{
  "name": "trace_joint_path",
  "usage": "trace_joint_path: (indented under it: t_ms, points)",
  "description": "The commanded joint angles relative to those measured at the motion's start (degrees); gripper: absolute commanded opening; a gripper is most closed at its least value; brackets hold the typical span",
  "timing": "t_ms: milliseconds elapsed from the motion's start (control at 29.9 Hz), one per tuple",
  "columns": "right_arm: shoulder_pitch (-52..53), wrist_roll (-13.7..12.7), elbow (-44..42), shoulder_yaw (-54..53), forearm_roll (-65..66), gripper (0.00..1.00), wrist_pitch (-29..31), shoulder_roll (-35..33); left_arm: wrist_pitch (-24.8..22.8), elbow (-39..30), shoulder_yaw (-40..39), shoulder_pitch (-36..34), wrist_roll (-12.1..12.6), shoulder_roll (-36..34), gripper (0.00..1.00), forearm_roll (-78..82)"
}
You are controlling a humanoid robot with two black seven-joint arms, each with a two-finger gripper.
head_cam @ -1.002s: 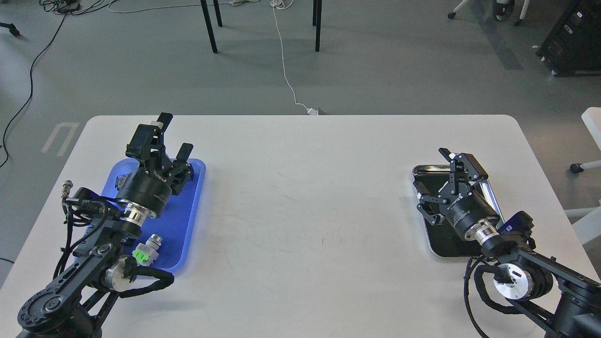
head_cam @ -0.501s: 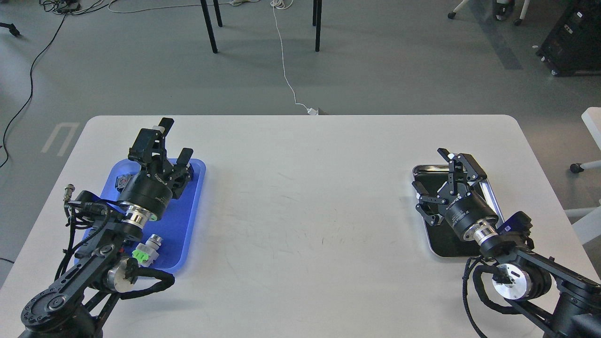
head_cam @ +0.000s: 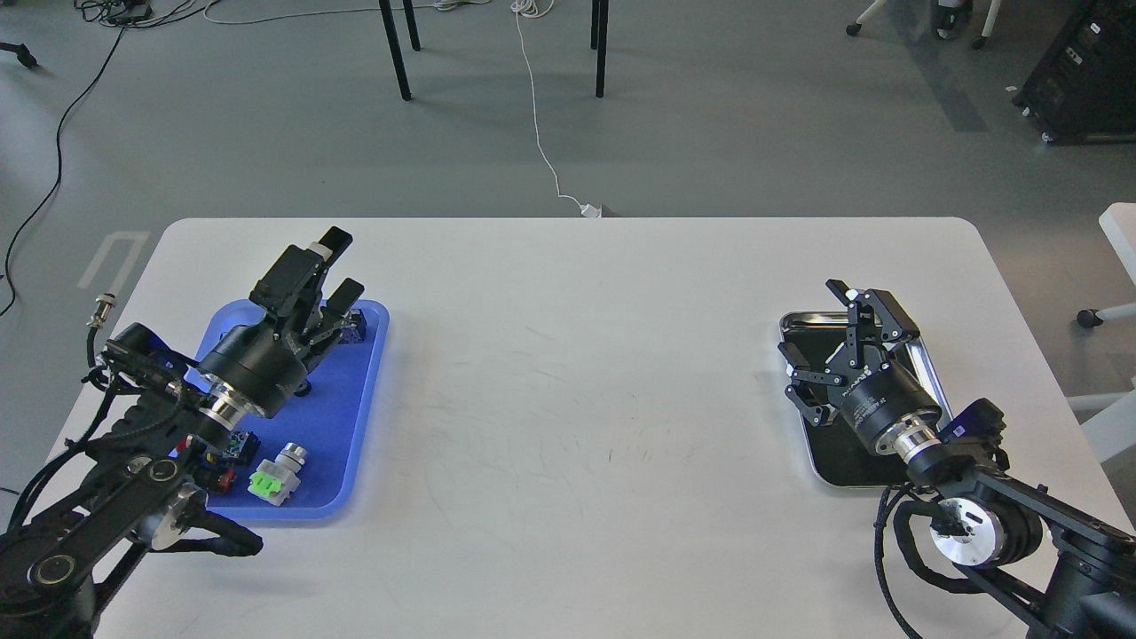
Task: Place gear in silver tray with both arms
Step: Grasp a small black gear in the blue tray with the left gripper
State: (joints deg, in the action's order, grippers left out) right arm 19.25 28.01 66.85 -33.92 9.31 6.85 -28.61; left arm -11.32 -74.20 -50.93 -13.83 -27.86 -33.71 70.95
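The silver tray [head_cam: 834, 460], shiny-rimmed with a black inner surface, lies at the right of the white table. My right gripper [head_cam: 818, 324] is open and empty, hovering over the tray's far left part. My left gripper [head_cam: 341, 266] is open and empty, above the far end of a blue plastic tray [head_cam: 342, 417] at the left. I cannot pick out a gear. The blue tray holds small parts, partly hidden by my left wrist.
In the blue tray lie a grey part with a green face [head_cam: 275, 475], small dark and coloured parts [head_cam: 229, 451] and a dark part [head_cam: 355, 324] at the far corner. The white table [head_cam: 577, 399] lies between the trays. Table legs and cables are on the floor beyond.
My left arm has swung back to the left and its gripper now tilts right, uncovering small parts at the blue tray's near left. The right arm has barely moved.
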Motion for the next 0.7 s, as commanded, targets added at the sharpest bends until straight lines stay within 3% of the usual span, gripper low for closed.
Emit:
trace_joint_path:
  t_ms: [0,234,401,668]
  points:
    - [0.00,-0.01,0.04,0.08,0.01,0.99,0.00,-0.13,-1.86,-0.51,5.91,-5.41,-0.14,-6.88,0.98,13.13]
    - [0.00,-0.01,0.04,0.17,0.01,0.99,0.00,-0.05,-4.41,-0.33,21.98,-19.02,-0.14,-15.50,0.97,35.97]
    - [-0.09,-0.01,0.04,0.35,0.01,0.99,0.00,-0.31,-4.68,1.51,30.70,-27.30,-0.14,-16.30,0.93,52.07]
    - [-0.09,-0.01,0.22,0.44,0.01,0.99,0.00,-0.66,-4.59,8.36,32.47,-28.80,-0.14,-14.63,0.64,54.05]
